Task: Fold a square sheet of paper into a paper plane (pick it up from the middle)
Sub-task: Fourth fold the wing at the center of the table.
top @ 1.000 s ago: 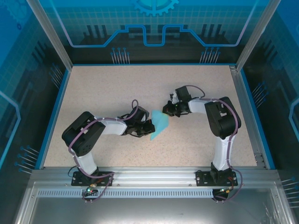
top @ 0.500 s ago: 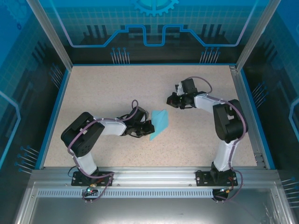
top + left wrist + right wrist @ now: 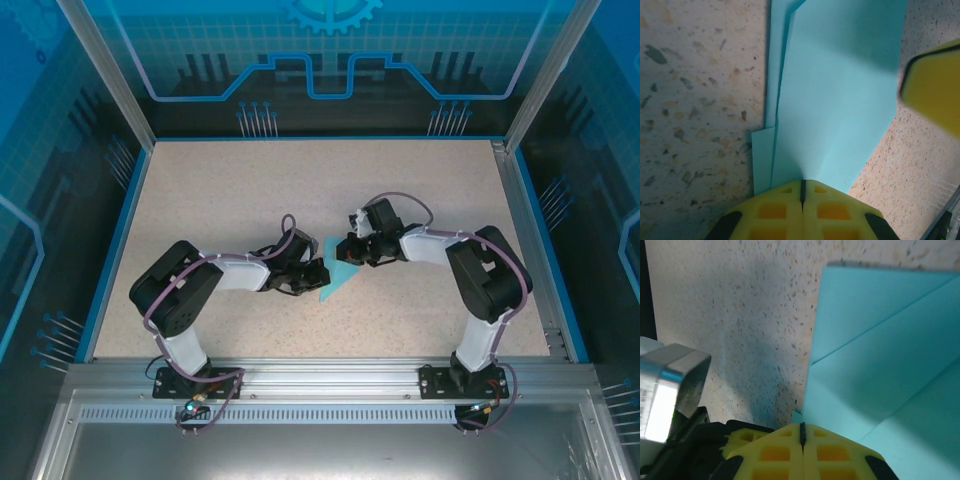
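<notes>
On the speckled surface [image 3: 220,200], about in the middle between the two arms, lies the light-blue paper [image 3: 338,279]. It is already folded. From above it looks like a slim shape with one corner pointing to the near side.

The left pincer [image 3: 322,272] is low at the left edge of the paper, and its yellow fingers are pressed together with only a thin line between them. In the left wrist view this closed pincer [image 3: 802,192] meets the near edge of the paper [image 3: 840,90], where several layers overlap and a long crease runs away from the tips. It cannot be told if a layer is caught between the fingers or only touched.

The right pincer [image 3: 348,252] is at the far end of the paper, also low and also fully closed. One of its yellow fingers [image 3: 935,85] shows blurred at the right side of the left wrist view, over the paper's edge. In the right wrist view the closed tips [image 3: 802,432] stand just at the corner of the paper [image 3: 890,350] and diagonal fold lines cross the sheet. No clear grip is visible here either.
</notes>
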`<state>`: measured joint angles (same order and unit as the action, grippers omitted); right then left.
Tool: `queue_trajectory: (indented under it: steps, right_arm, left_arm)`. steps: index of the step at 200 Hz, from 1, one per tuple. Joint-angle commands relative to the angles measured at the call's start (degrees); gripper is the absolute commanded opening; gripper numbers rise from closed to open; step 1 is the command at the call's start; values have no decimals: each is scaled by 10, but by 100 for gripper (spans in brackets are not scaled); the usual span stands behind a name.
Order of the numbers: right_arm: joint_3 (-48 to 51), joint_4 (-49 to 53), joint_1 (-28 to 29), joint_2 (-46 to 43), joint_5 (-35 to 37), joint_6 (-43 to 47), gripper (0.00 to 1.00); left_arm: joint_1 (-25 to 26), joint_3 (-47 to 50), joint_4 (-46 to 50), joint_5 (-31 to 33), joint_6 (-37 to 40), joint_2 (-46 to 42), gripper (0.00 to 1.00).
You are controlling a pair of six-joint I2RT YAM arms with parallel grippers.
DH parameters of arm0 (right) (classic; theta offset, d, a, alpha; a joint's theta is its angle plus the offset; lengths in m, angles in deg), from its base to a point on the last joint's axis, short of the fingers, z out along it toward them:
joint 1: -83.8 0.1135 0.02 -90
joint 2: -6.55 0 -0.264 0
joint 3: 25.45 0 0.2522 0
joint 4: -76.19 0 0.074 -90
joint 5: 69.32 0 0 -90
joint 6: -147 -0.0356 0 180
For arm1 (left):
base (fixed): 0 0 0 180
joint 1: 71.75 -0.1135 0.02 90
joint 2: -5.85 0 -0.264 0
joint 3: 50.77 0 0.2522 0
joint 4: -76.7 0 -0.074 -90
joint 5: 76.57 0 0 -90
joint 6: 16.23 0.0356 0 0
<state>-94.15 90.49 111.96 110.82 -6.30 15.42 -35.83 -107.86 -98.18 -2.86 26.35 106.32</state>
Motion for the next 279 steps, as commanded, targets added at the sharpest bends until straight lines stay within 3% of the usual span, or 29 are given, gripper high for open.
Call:
queue_trajectory:
  steps: [1, 72, 134, 206, 246, 279]
  right_arm:
    - [2, -21, 3, 26, 11, -9, 0]
    - [4, -24, -36, 80, 53, -17, 0]
    - [-58, 14, -93, 102, 87, -9, 0]
    - [-113, 44, -117, 125, 103, -11, 0]
    - [-145, 65, -125, 131, 85, 1, 0]
    - [-142, 84, -121, 83, 53, 15, 0]
  left_arm:
    - [2, 30, 124, 34, 18, 20, 1]
    - [2, 31, 134, 37, 22, 22, 1]
    - [2, 32, 137, 38, 25, 23, 1]
    - [2, 37, 137, 37, 28, 24, 1]
    - [2, 46, 138, 38, 29, 18, 1]
    - [2, 45, 142, 38, 36, 14, 1]
